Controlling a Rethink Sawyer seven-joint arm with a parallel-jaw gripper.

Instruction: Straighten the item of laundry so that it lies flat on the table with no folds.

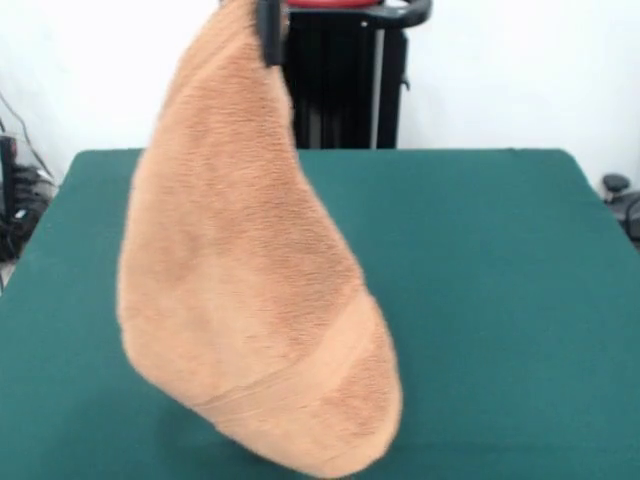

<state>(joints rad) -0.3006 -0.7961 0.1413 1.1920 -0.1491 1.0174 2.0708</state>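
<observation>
Lift step: claw (268, 28) pinching towel (250, 270) by its top, hanging over table (480, 260); next, lower and spread flat.

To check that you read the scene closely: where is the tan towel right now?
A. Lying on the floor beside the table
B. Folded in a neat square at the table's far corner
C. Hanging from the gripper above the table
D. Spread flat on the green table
C: the towel hangs in a draped bundle from the gripper at the picture's top, above the green table, its woven band near the bottom.
</observation>
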